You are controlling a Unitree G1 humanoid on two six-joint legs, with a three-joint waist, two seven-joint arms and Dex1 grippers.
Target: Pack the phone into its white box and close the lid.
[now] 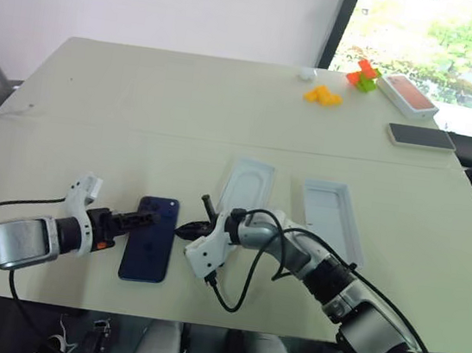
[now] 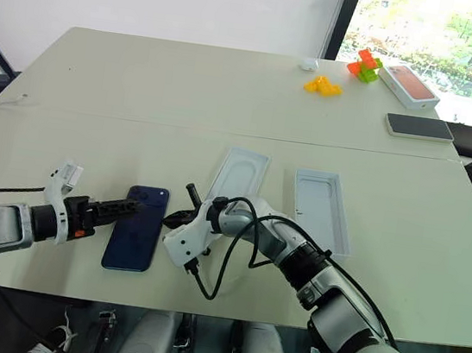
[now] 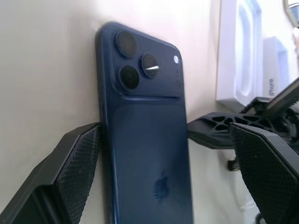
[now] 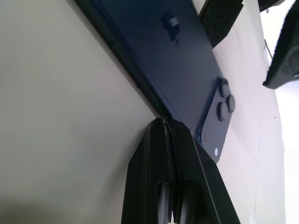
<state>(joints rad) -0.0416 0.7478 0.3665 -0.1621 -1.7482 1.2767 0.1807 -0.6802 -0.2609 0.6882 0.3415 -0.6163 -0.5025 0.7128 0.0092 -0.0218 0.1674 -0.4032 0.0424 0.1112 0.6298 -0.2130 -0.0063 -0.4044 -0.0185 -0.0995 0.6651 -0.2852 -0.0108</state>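
Near the front edge of the counter (image 1: 97,106), the phone (image 1: 149,239) is lying back-up, its camera bump toward the far end, with no part of it yet lifted that the views show. The left gripper (image 1: 150,217) is straddling it with jaws spread wide, one finger (image 3: 74,172) touching or just beside one long edge and the other standing off the opposite side. The right gripper (image 1: 183,231) is pressing in from that opposite side with jaws clenched on nothing, their tip meeting the phone's edge near the camera corner. Judging by this, the step in hand is getting a hold on a flat, glossy slab: the shut right jaws should be bracing or prying the edge while the left jaws close squarely across the width, low enough to catch the rim and not skid over the slick back. Just beyond the right gripper the white box's base is lying open, and beside that its hollow lid (image 1: 332,217) is waiting open side up, well clear of the phone.
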